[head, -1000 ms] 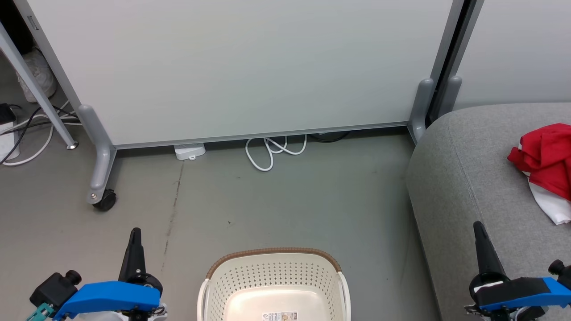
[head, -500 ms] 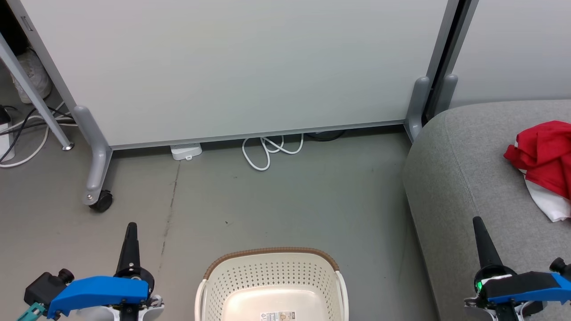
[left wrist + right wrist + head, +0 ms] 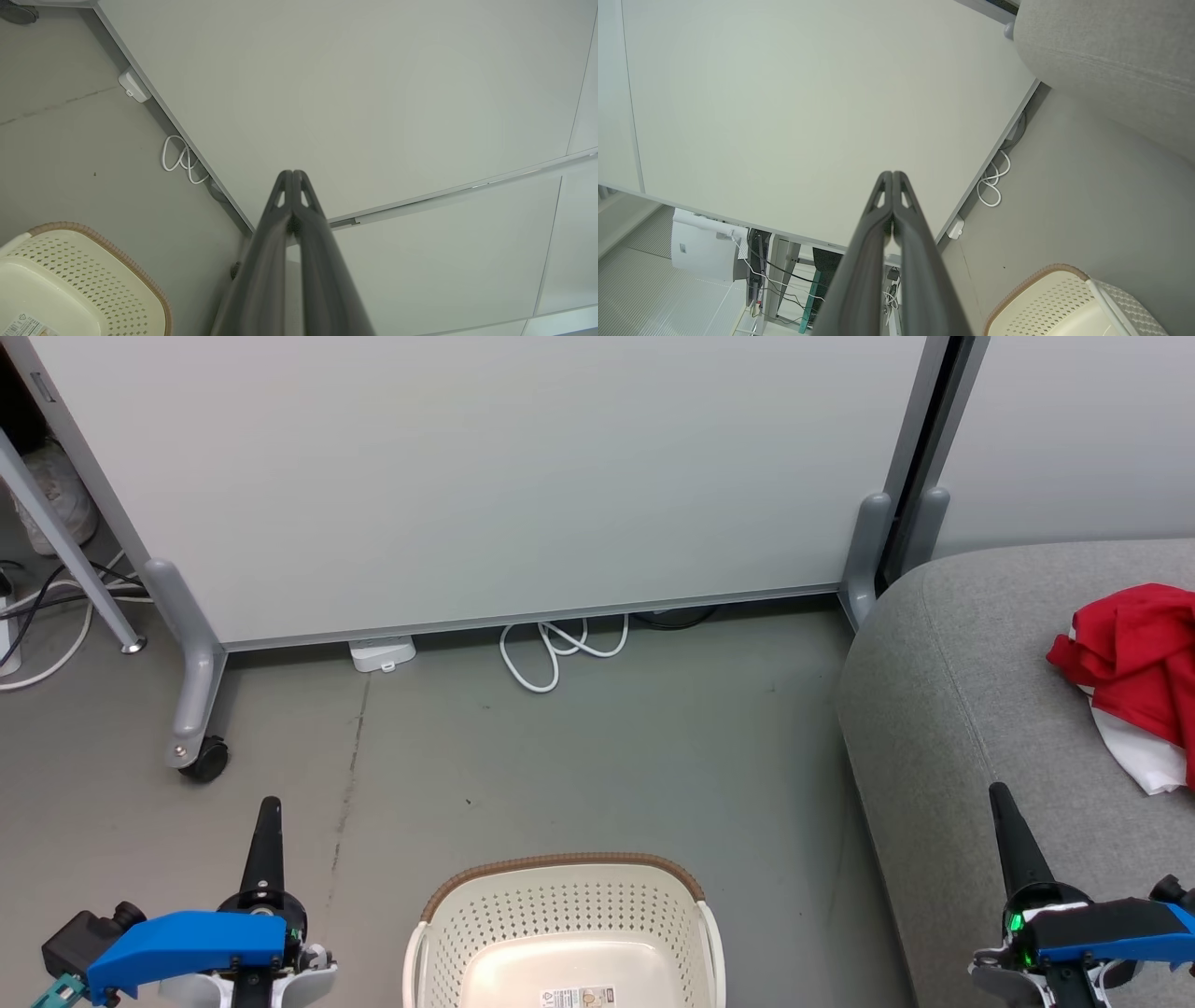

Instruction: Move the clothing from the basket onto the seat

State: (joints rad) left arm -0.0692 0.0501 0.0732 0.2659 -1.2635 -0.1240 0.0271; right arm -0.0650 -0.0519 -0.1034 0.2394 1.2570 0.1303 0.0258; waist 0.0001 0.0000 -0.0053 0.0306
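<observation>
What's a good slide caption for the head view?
Red clothing lies on the grey seat; the basket on the floor looks empty, left gripper and right gripper both shut.

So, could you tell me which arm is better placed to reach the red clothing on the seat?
Right, probably: the right end effector sits over the seat, near the clothing; the left end effector is across the basket.

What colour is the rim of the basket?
Brown, woven-look; the basket itself is cream. Clearest in the head view.
</observation>
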